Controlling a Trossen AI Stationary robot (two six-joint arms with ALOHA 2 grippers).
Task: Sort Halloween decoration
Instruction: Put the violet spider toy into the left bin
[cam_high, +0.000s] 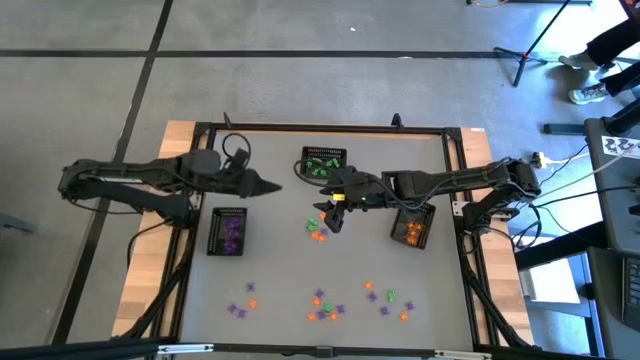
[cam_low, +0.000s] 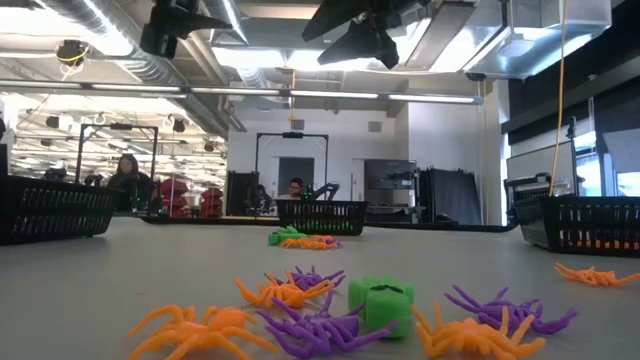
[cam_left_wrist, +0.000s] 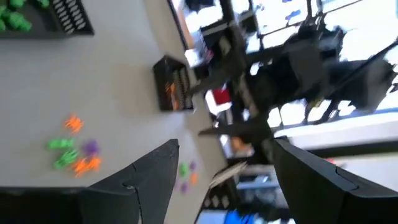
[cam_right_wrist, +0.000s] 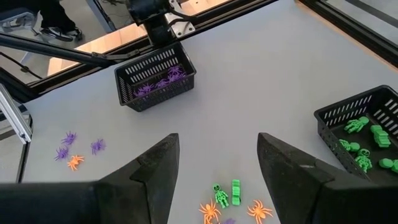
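The Halloween decoration trinkets are tiny purple, green and orange pieces lying on the grey table. One cluster (cam_high: 318, 228) is at the centre, and more are scattered (cam_high: 325, 303) near the near edge. My right gripper (cam_right_wrist: 217, 140) hangs open above the centre cluster (cam_right_wrist: 227, 200) and touches nothing. My left gripper (cam_left_wrist: 224, 149) is open and empty. It is raised well above the table near the left side (cam_high: 270, 185), beyond the purple basket, and points roughly level toward the right.
Three black mesh baskets stand on the table. One with purple pieces (cam_high: 228, 232) is at the left, one with green pieces (cam_high: 323, 163) at the far middle, and one with orange pieces (cam_high: 412, 225) at the right. A raised black frame (cam_high: 200, 130) borders the table.
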